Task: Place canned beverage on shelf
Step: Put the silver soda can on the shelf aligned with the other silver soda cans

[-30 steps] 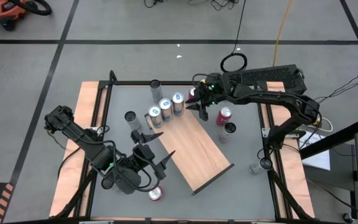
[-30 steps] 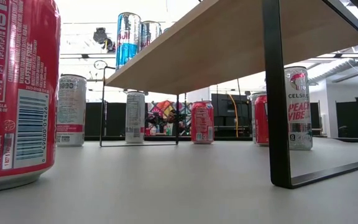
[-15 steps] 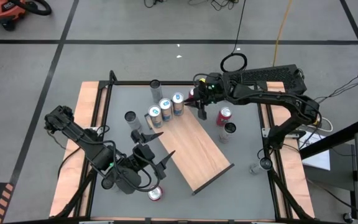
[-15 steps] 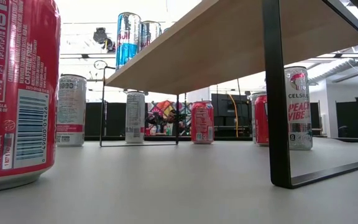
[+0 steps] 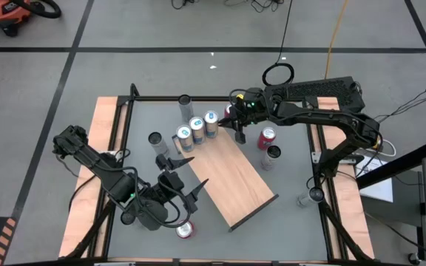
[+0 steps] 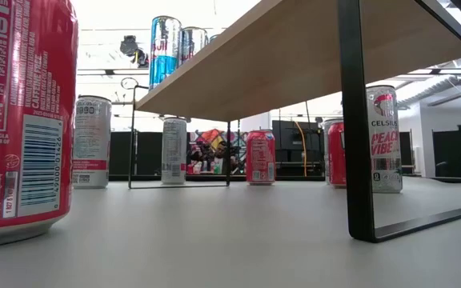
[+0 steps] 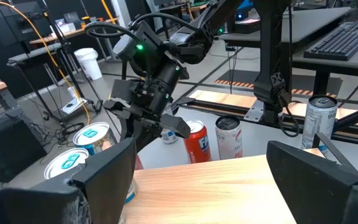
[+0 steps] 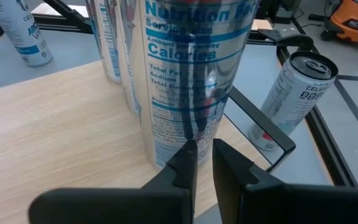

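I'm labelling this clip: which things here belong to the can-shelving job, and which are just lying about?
Job: shelf; three cans on it; red can on the table; right gripper, shut by the shelf's corner; left gripper, open.
Lying about: orange vacuum, cable loop on the floor, keyboard, white cup.

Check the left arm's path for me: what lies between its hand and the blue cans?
Only bare shelf board, per the left wrist view, between the left hand and blue cans.
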Available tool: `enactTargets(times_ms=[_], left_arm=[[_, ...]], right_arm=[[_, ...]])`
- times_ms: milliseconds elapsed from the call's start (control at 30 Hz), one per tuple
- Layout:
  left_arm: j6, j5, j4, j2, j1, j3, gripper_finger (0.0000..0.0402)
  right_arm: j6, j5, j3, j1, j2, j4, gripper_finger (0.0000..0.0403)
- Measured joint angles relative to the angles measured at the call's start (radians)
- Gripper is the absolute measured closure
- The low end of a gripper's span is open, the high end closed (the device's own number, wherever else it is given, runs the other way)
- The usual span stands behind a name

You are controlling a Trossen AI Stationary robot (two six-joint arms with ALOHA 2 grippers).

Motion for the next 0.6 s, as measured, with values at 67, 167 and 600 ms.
enactTargets(times_ms=[67, 167, 600], left_arm=[[0.0, 0.0, 0.0, 0.0, 0.0, 0.0, 0.0045], [0.0, 0.0, 0.0, 0.0, 0.0, 0.0, 0.0045], [-0.001, 0.0, 0.0, 0.0, 0.0, 0.0, 0.0045]], right_arm=[[-0.001, 0.0, 0.0, 0.0, 0.0, 0.0, 0.0381], [-0.002, 0.0, 0.0, 0.0, 0.0, 0.003, 0.0381], [-0.003, 0.002, 0.001, -0.003, -0.004, 0.018, 0.0381]])
